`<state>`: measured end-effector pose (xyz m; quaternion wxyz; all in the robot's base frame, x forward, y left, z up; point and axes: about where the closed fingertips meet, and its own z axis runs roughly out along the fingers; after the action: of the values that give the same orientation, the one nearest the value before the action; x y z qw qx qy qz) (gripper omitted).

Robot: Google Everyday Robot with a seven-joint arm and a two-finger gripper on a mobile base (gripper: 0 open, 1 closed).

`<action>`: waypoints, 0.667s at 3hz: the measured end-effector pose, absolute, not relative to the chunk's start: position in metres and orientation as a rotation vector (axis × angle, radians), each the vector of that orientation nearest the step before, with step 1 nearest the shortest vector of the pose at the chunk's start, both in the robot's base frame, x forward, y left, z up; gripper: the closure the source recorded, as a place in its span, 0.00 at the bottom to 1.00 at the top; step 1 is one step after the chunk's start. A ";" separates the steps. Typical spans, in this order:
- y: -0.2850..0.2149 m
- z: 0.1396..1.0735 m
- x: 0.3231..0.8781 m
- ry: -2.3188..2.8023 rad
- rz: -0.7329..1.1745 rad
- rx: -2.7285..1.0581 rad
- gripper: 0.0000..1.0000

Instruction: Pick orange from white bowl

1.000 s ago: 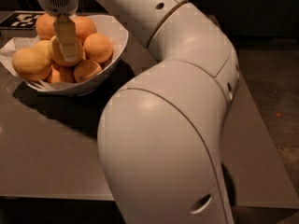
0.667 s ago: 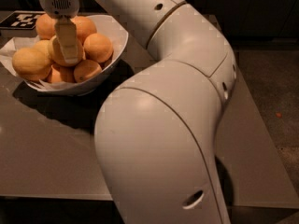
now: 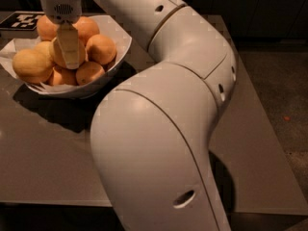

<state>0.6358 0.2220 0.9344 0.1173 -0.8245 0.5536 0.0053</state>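
The white bowl (image 3: 121, 43) sits at the far left of the table, lined with white paper and piled with fruit. The orange (image 3: 53, 52), pale and round, lies in the middle of the pile. My gripper (image 3: 70, 57) hangs straight down from the wrist into the bowl, right in front of this orange and covering most of it. A pale, more oval fruit (image 3: 31, 65) lies at the bowl's left edge. Smaller, deeper-orange fruits (image 3: 101, 48) lie to the right and behind.
My big white arm (image 3: 163, 129) fills the middle of the view and hides much of the grey table (image 3: 48, 162). A black-and-white marker tag (image 3: 23, 20) lies behind the bowl. The table's right edge borders dark floor (image 3: 284, 81).
The gripper has come down a little over the middle orange. The arm's elbow links have shifted a little. The fruit has not moved.
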 end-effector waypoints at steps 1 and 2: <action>0.223 0.930 0.635 1.614 0.033 -2.428 0.18; 0.223 0.930 0.635 1.614 0.033 -2.428 0.36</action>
<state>0.6352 0.2233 0.9303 0.1129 -0.8274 0.5500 0.0112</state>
